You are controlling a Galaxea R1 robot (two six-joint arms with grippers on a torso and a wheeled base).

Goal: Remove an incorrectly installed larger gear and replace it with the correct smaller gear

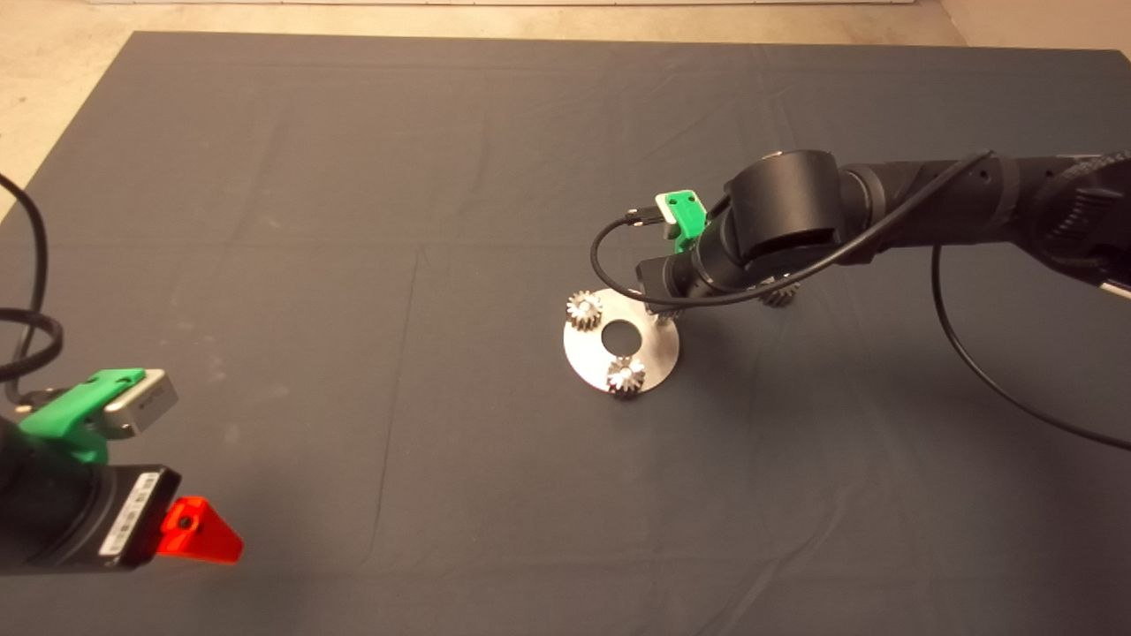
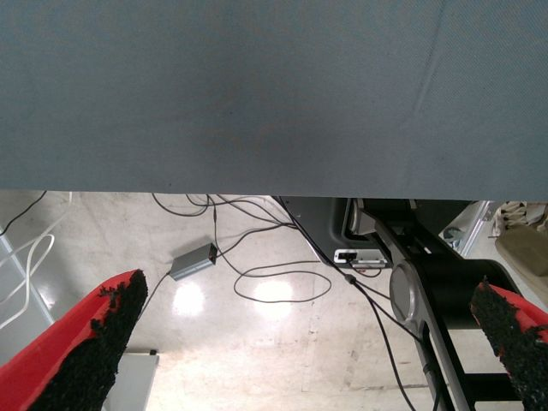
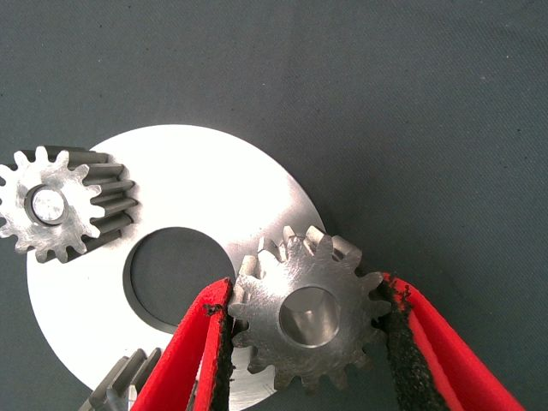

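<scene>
Red fingers of the right gripper (image 3: 304,338) are pinched on the gear (image 3: 306,310) at the silver disc's (image 3: 197,184) right rim, frame centre; a straight, untilted move is advised. The left gripper (image 2: 300,351), spread, is parked lower left.

- Head view: right tool's fingers hidden under its own black wrist; only the green mount (image 1: 682,215) shows.
- Gear held over the disc's (image 1: 649,340) right edge is covered by that wrist in the head view.
- Another gear (image 1: 779,296) on the mat, right of the disc, shows only as a sliver of teeth under the arm; size not readable.
- Right wrist view: third small gear (image 3: 124,381) cut off by the picture's edge, a few teeth visible.
- Same view: gripped gear (image 3: 308,315) hides whether a peg sits in its bore.
- Left tool (image 1: 199,533), near left: one red finger shows in the head view, the other hidden behind the tool's body.
</scene>
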